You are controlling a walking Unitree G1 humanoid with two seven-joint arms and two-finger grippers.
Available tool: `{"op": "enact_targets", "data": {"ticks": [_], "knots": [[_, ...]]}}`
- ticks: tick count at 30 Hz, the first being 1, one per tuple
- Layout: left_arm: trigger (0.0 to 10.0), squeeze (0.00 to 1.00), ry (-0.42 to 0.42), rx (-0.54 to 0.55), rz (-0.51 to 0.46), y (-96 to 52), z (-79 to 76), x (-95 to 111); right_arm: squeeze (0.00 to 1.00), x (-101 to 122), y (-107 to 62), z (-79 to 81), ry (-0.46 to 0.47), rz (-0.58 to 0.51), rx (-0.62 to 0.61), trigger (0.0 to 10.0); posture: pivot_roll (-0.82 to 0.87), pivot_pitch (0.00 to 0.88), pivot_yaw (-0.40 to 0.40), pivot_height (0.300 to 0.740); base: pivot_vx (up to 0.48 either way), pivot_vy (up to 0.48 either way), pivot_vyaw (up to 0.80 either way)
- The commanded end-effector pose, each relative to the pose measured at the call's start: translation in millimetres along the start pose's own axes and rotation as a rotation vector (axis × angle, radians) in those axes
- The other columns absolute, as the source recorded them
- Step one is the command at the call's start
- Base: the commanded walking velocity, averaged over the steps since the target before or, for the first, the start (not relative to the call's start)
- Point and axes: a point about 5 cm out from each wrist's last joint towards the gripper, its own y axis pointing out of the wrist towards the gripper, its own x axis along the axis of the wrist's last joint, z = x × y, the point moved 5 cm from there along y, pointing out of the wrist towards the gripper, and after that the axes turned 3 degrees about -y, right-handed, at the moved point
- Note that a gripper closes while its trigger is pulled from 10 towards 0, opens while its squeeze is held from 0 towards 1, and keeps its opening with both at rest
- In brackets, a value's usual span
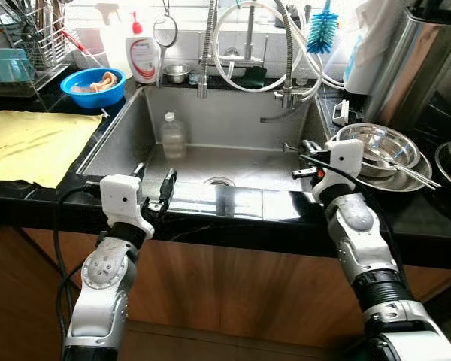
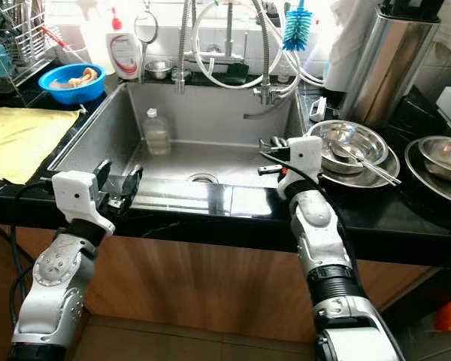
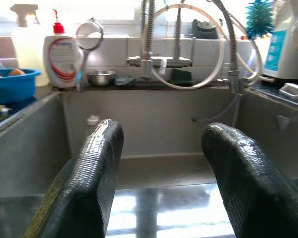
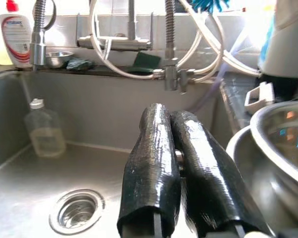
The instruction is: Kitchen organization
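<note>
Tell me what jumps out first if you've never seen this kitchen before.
The steel sink dead ahead, with a small bottle standing in its far left corner. The left gripper hangs open over the near rim, and the right gripper is shut at the sink's right edge, beside stacked metal bowls. A yellow cloth lies on the left counter.

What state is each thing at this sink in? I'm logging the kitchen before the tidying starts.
left gripper: open, empty, over the sink's front edge.
right gripper: shut, empty, beside the steel bowls.
plastic bottle: upright in the sink, capped.
sink: dry-looking, drain uncovered.
steel bowls: nested on the right counter, utensil inside.
blue bowl: upright, holding something.
yellow cloth: spread flat.
</note>
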Motion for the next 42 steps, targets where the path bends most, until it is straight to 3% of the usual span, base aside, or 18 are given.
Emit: {"op": "enact_targets", "data": {"ticks": [1, 6, 8, 12, 17, 21, 28, 40, 41, 42], "knots": [[10.0, 0.00, 0.022, 0.003, -0.009, 3.0, -2.7, -0.3, 0.00, 14.9, 4.7, -0.3, -0.020, -0.043, 0.010, 10.0, -0.03, 0.000, -0.054, 0.740, 0.000, 0.000, 0.00], [10.0, 0.00, 0.018, 0.016, -0.011, 2.2, -3.5, -0.7, 0.00, 18.0, 3.3, -2.4, 0.021, -0.071, -0.015, 10.0, -0.01, 0.000, -0.051, 0.740, 0.000, 0.000, 0.00], [10.0, 0.00, 0.038, 0.017, -0.008, 0.3, -0.3, 0.7, 0.00, 15.6, 2.2, 8.3, 0.049, -0.078, 0.003, 10.0, 0.02, 0.000, -0.031, 0.740, 0.000, 0.000, 0.00], [10.0, 0.00, 0.057, 0.009, -0.014, 1.9, 1.9, 6.3, 0.00, 12.6, 3.5, 14.7, 0.061, -0.069, 0.018, 10.0, 0.03, 0.000, -0.017, 0.740, 0.000, 0.000, 0.00], [10.0, 0.00, 0.072, 0.058, -0.033, 4.7, 15.9, 10.8, 0.00, 12.6, 12.0, 31.6, 0.101, -0.063, 0.041, 10.0, 0.06, 0.000, -0.054, 0.740, 0.000, 0.000, 0.00], [10.0, 0.00, 0.073, 0.059, -0.034, 6.7, 14.5, 11.5, 0.00, 9.6, 13.0, 32.1, 0.093, -0.043, 0.040, 10.0, 0.06, 0.000, -0.039, 0.740, 0.000, 0.000, 0.00], [10.0, 0.00, 0.071, -0.038, -0.019, 14.8, 2.4, 14.1, 0.00, -4.0, 5.5, 31.0, 0.096, -0.027, -0.005, 10.0, 0.04, 0.000, 0.045, 0.740, 0.000, 0.000, 0.00], [10.0, 0.00, 0.063, -0.052, -0.017, 17.6, -1.0, 14.4, 0.00, -10.2, 1.5, 34.4, 0.097, -0.013, -0.004, 10.0, 0.04, 0.000, 0.039, 0.740, 0.000, 0.000, 0.00], [10.0, 0.00, 0.062, -0.055, -0.014, 17.0, -1.5, 13.6, 0.04, -10.8, 1.3, 34.3, 0.097, -0.011, -0.006, 10.0, 0.03, 0.000, 0.040, 0.740, 0.000, 0.000, 0.00], [10.0, 0.00, 0.060, -0.058, -0.012, 16.6, -2.1, 12.8, 0.50, -10.8, 1.1, 34.3, 0.097, -0.011, -0.008, 10.0, 0.03, 0.000, 0.040, 0.740, 0.000, 0.000, 0.00]]}}
